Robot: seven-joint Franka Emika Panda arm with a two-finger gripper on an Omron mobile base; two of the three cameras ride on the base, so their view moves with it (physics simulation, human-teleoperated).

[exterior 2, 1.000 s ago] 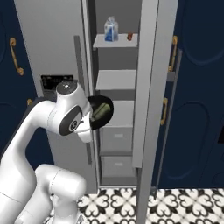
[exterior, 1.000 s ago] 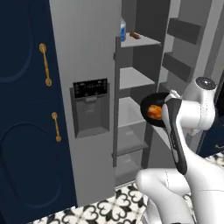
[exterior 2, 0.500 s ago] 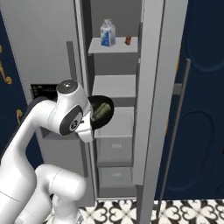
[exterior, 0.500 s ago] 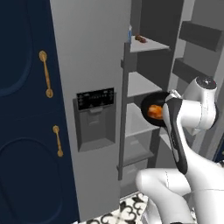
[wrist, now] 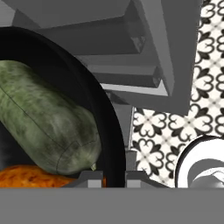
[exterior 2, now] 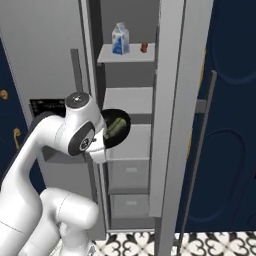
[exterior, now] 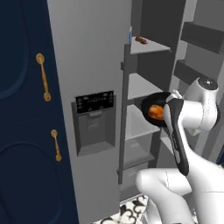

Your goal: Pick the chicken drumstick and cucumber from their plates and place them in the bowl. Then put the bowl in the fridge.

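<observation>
Nearest to me, my pincer (wrist: 115,177) is closed on the rim of the bowl (wrist: 103,122), one fingertip inside the black wall and one outside. Inside the bowl the cucumber (wrist: 43,118) lies across the middle, and the chicken drumstick (wrist: 30,177) sits below it at the near edge, touching it. From the left base view I see the bowl (exterior: 154,105) held in the air at the open front of the fridge (exterior: 92,61), level with the gap between two middle shelves, the orange drumstick (exterior: 155,111) showing over the rim. In the right base view the bowl (exterior 2: 117,127) sits just in front of the middle shelf edge, with the cucumber (exterior 2: 115,126) visible in it. The open fridge door (exterior 2: 172,100) stands close on the right side, leaving a narrow channel between it and the left fridge wall. Below, patterned floor tiles (wrist: 183,87) show beside the fridge drawers (exterior 2: 129,172). Farthest, on the top shelf (exterior 2: 125,54), stand a milk carton (exterior 2: 119,39) and a small dark item (exterior 2: 144,47), apart from each other.
</observation>
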